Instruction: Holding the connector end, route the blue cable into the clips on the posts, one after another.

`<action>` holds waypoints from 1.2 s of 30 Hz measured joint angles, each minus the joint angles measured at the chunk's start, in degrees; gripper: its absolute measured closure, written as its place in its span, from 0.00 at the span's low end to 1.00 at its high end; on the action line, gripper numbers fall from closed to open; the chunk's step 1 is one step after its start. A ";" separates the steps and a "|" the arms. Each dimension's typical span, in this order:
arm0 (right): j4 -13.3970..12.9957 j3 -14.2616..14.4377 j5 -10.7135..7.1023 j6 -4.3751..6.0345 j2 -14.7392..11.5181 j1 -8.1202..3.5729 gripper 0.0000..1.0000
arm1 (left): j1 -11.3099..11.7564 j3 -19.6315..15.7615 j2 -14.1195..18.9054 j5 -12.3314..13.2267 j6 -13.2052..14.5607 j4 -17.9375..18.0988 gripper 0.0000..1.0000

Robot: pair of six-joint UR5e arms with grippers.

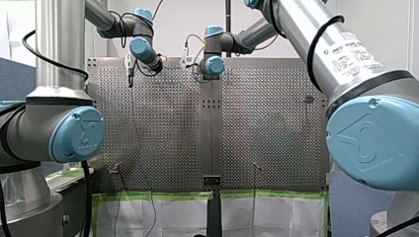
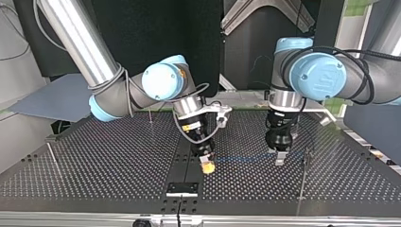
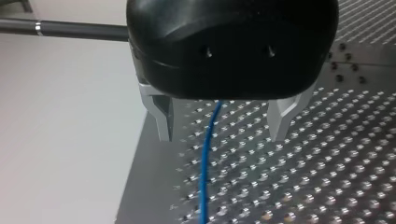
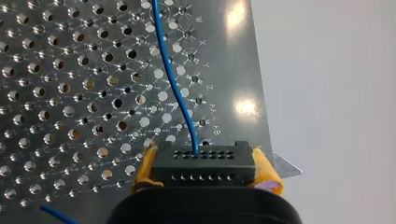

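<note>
Cable (image 4: 175, 84) is leaving the connector (image 4: 203, 163) through one of its holes and running straight away from it over the table (image 2: 118, 156), so its long axis is lying along the line that joins the two grippers. My right gripper (image 2: 206, 164) is pinching the connector across its ends, with the yellow pads (image 4: 268, 172) pressing on both sides of the black block, and is holding it low over the perforated plate. Out along the cable from the connector, my left gripper (image 3: 222, 135) is hanging over the blue strand with its metal fingers (image 3: 161, 116) spread wide. The cable is passing between them, nearer one finger than the other, and seems to be touching neither. Farther from the connector on that same side, a thin post (image 2: 302, 177) is standing just beyond the left gripper and a little off the cable's line; which way its clip is facing I cannot tell. No clip seems to be holding the cable yet, so I am judging the routing to be at its start. The coming move is hinging on this layout: the strand is lying lengthwise from the connector toward the left gripper, and the left arm is the one sitting nearer that post. Closing those fingers across the cable, at right angles to its run, would be giving a second hold for steering it toward the clip.
</note>
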 joint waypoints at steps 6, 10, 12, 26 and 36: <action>0.00 0.05 0.00 -0.01 0.00 -0.05 1.00 | -0.03 0.85 -1.45 -1.44 -1.03 1.31 0.02; 0.00 0.02 -0.01 -0.06 0.01 -0.22 1.00 | 0.08 0.95 -1.74 -2.13 -1.18 2.23 0.02; -0.01 0.00 -0.01 -0.08 0.01 -0.27 1.00 | 0.24 0.94 -1.77 -2.37 -1.20 2.47 0.02; 0.04 -0.01 -0.08 0.04 0.01 -0.39 1.00 | -0.01 0.98 -1.69 -2.34 -0.48 4.68 0.02; 0.09 0.01 -0.09 0.11 0.04 -0.41 1.00 | -0.04 0.97 -1.62 -2.79 -0.19 5.18 0.86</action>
